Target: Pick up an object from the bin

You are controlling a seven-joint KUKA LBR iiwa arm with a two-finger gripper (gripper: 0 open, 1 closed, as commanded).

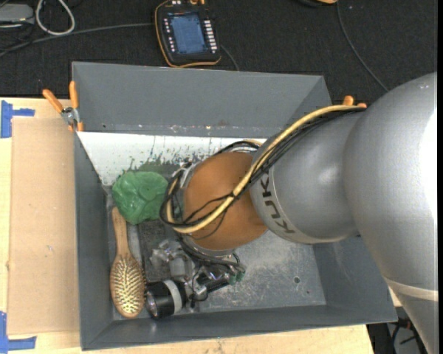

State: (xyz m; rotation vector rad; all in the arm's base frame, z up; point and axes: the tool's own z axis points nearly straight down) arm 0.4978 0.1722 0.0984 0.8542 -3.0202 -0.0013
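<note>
My wrist cover (218, 205) is orange, its cables (303, 127) yellow and black. Green lump (140, 194), golden hairbrush (128, 286), grey bin (199, 102).

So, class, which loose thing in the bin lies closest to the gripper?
The black cylinder, right beside the gripper; the hairbrush and green lump lie farther left.

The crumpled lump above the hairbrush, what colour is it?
The lump is green, clearest in the camera view.
</note>
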